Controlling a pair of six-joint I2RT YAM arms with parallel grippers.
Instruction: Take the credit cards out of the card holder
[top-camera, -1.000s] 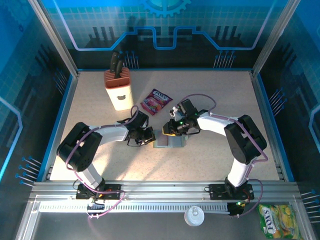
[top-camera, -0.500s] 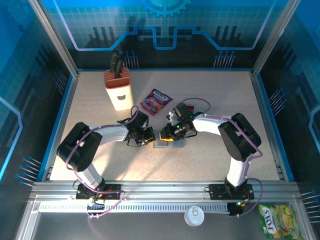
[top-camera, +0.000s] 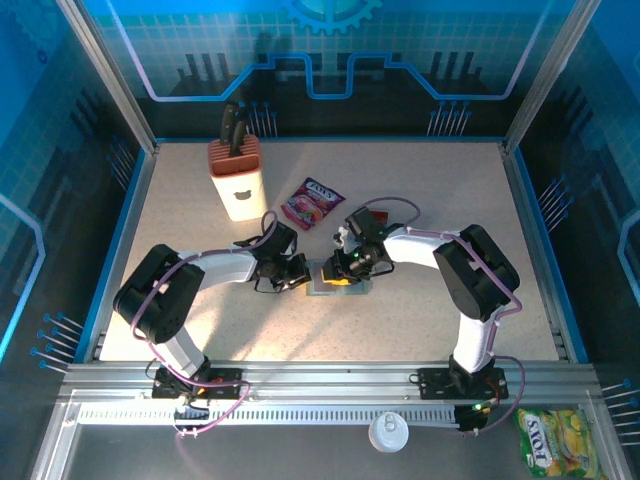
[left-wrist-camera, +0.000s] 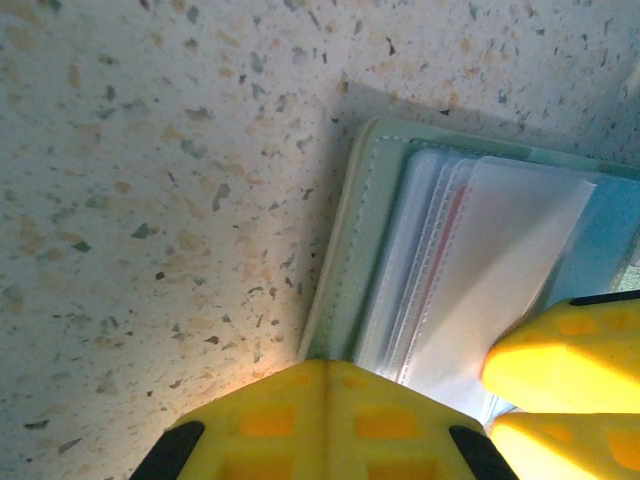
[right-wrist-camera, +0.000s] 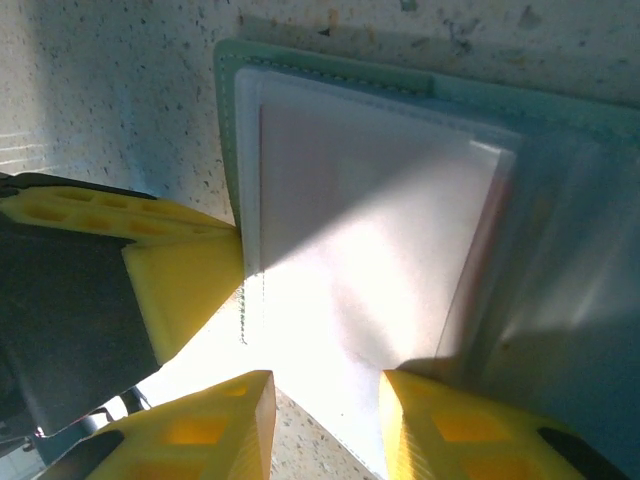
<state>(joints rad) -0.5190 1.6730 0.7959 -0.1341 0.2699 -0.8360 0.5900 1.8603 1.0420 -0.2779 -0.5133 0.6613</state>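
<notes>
Top external view: the card holder (top-camera: 356, 290) lies open and flat near the centre of the table (top-camera: 430, 200). The left gripper (top-camera: 300, 272) sits at its 9 o'clock edge. The right gripper (top-camera: 337, 272) reaches in from 1 o'clock and stands over the holder's left half. A pink-purple snack packet (top-camera: 312, 203) lies at 11 o'clock from the holder, apart from it. A knife block (top-camera: 236, 180) stands further out at 10 o'clock.

Left wrist view: the left gripper (left-wrist-camera: 322, 365) is clenched, its two yellow tips meeting with no gap. The joined tips rest against the lower edge of the card holder (left-wrist-camera: 350, 250), at the green border. Stacked clear sleeves (left-wrist-camera: 500, 260) cover the inner panel. The right gripper (left-wrist-camera: 565, 385) enters at 4 o'clock, over the sleeves.

Right wrist view: the right gripper (right-wrist-camera: 328, 380) is released, its jaws standing apart with the lower edge of the top clear sleeve (right-wrist-camera: 370, 220) lying in the gap. Glare hides whether the tips touch the sleeve. The left gripper (right-wrist-camera: 190, 275) meets the card holder (right-wrist-camera: 350, 70) at 9 o'clock. A thin reddish strip under the sleeves at 3 o'clock is probably the edge of a credit card (right-wrist-camera: 492, 225), seated inside the holder.
</notes>
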